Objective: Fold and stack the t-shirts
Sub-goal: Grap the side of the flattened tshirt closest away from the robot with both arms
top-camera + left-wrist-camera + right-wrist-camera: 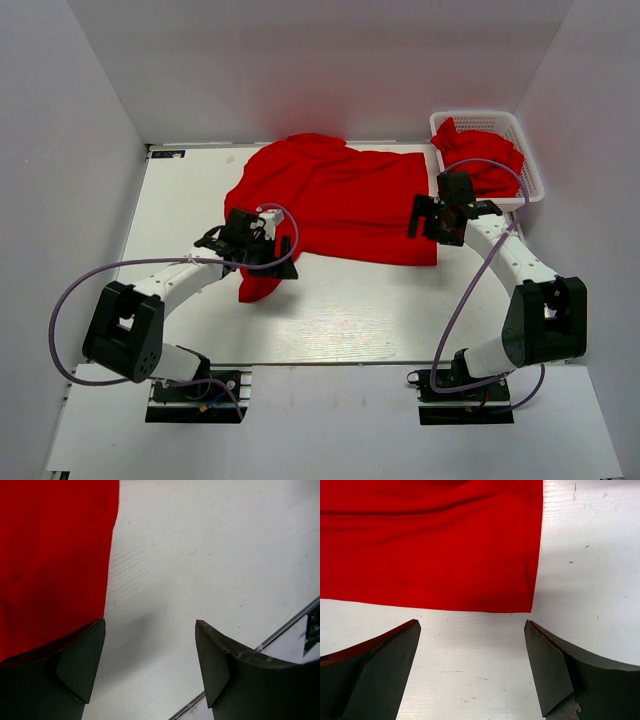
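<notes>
One red t-shirt (340, 200) lies spread out on the white table, with a sleeve hanging toward the front left (258, 285). My left gripper (280, 248) is open and empty at that left edge. In the left wrist view the cloth (55, 555) runs under the left finger (75, 665), and bare table shows between the jaws (150, 630). My right gripper (420, 216) is open and empty at the shirt's right edge. In the right wrist view the shirt's hemmed corner (430, 545) lies just beyond the fingertips (472, 627). More red t-shirts (480, 160) lie crumpled in the basket.
A white lattice basket (532, 170) stands at the back right corner of the table. White walls enclose the table on the left, back and right. The table's edge (280, 630) shows in the left wrist view.
</notes>
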Robot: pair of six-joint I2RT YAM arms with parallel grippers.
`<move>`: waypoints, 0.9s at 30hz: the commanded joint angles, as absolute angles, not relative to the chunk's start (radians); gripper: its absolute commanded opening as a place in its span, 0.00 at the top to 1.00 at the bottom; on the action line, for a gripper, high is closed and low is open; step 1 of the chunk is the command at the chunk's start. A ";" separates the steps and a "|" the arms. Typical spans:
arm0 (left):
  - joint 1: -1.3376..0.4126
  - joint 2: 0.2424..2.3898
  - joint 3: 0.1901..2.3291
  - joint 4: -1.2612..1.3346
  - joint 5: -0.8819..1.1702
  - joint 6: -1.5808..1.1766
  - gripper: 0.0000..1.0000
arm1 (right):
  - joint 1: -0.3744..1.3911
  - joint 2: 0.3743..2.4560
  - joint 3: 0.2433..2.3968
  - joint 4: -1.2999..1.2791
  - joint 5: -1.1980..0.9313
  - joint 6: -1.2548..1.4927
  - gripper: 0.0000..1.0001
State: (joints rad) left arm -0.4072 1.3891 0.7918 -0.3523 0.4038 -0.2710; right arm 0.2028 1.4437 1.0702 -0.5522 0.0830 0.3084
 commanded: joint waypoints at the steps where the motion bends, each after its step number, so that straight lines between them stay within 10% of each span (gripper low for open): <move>1: -0.417 1.379 0.799 -0.390 0.318 -0.294 0.18 | 0.199 1.410 1.069 -0.554 0.095 0.299 0.10; 8: -0.397 1.302 0.848 -0.457 -0.175 -0.431 0.22 | 0.199 1.401 1.063 -0.549 0.100 0.304 0.10; 27: -0.397 1.546 0.868 -0.399 -0.037 -0.351 0.36 | 0.198 1.431 1.085 -0.575 0.124 0.302 0.10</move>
